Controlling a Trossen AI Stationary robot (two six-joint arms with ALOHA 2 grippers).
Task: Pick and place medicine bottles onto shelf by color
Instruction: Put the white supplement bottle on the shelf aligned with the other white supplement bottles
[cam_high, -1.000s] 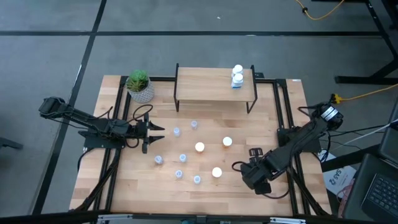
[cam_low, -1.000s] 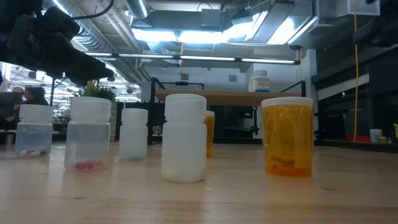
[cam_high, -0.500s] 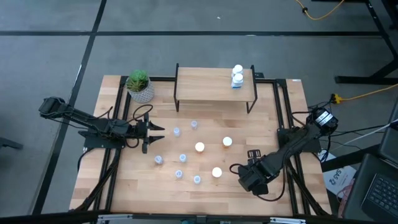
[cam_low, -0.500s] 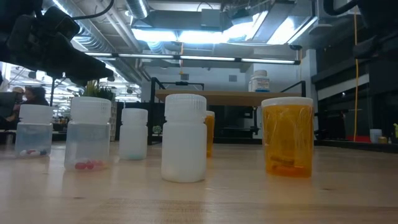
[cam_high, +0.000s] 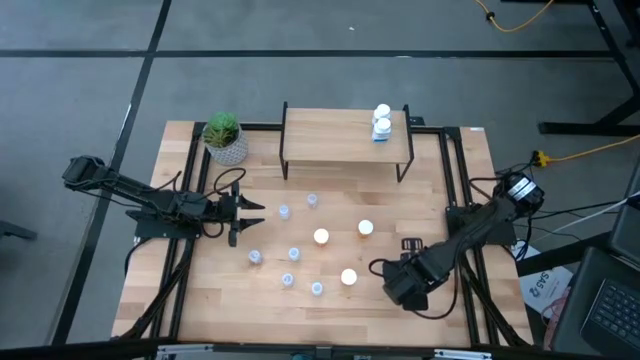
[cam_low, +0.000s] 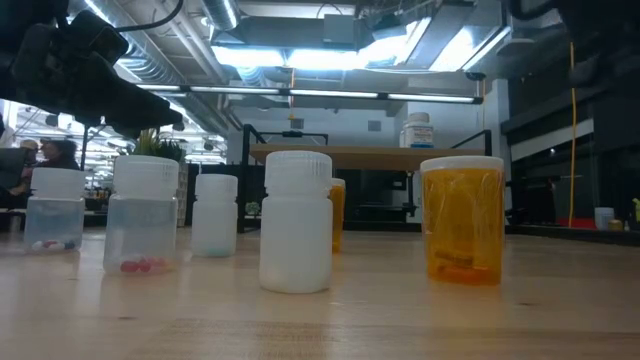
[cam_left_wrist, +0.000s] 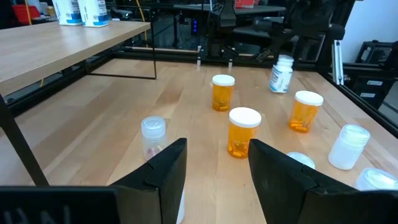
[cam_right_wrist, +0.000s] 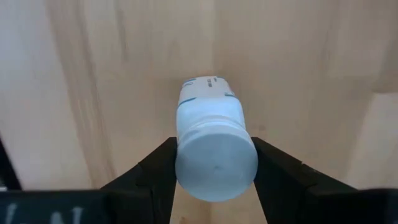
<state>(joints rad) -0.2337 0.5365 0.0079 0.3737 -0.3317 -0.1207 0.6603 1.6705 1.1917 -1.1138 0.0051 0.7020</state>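
Note:
My right gripper (cam_high: 400, 272) is at the table's near right, shut on a white bottle with a blue-marked label (cam_right_wrist: 211, 118). The bottle also shows in the left wrist view (cam_left_wrist: 282, 73); my arm hides it in the high view. My left gripper (cam_high: 245, 210) is open and empty at the table's left. Orange bottles (cam_left_wrist: 244, 132), clear ones (cam_high: 285, 212) and a white one (cam_low: 296, 222) stand on the table. The shelf (cam_high: 345, 135) stands at the far side with white bottles (cam_high: 382, 122) on its right end. My right gripper pinches the white bottle at its cap end (cam_right_wrist: 186, 163) between its two fingers, one on each side. The fingers come from above, pointing down, along the bottle. The bottle hangs tilted below the fingers, cap up (cam_left_wrist: 285, 61). I cannot tell whether its base touches the table.
A green plant in a white pot (cam_high: 224, 137) stands at the far left beside the shelf. Black rails (cam_high: 455, 190) run along the table's left and right sides. The bottles are scattered over the table's middle, between my two grippers.
My right gripper has gone a little toward the table's left edge and has shut on the white bottle.

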